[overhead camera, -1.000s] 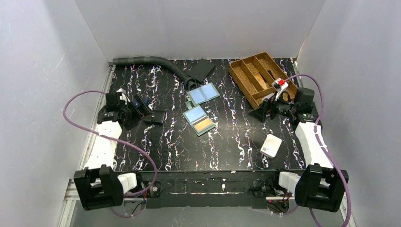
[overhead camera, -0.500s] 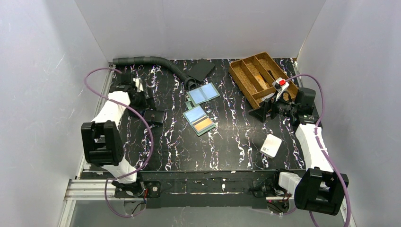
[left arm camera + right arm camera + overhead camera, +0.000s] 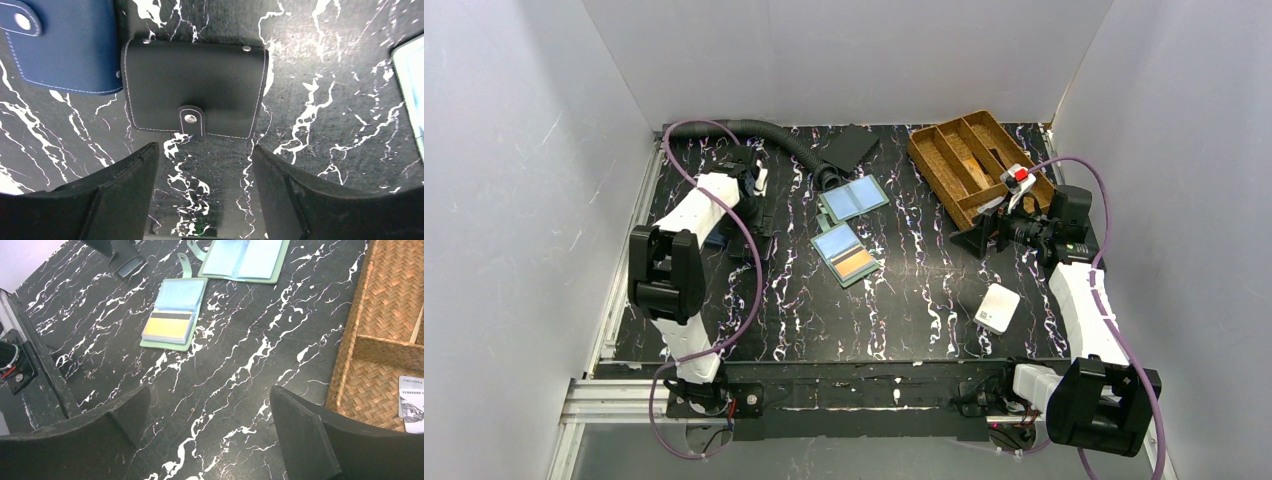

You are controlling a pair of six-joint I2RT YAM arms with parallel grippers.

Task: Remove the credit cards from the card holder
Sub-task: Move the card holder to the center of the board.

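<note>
The card holder (image 3: 845, 253) lies open and flat at the table's middle, no card in its far pocket and an orange card (image 3: 855, 263) in its near one. It also shows in the right wrist view (image 3: 175, 315), with its orange card (image 3: 167, 326). No black-grey card is visible. My left gripper (image 3: 759, 215) is open and empty at the far left, above a black wallet (image 3: 195, 87), well left of the holder. My right gripper (image 3: 974, 238) is open and empty, right of the holder, over bare table.
A bifold with pale blue panels (image 3: 854, 199) lies behind the holder. A navy wallet (image 3: 65, 50) lies beside the black one. A wicker tray (image 3: 974, 165) stands at the back right, a white square box (image 3: 997, 308) at the front right, and a black hose (image 3: 744, 130) along the back.
My left arm has swung up from the left edge toward the back, and its gripper now hangs over the wallets. The right arm and the holder have not moved.
</note>
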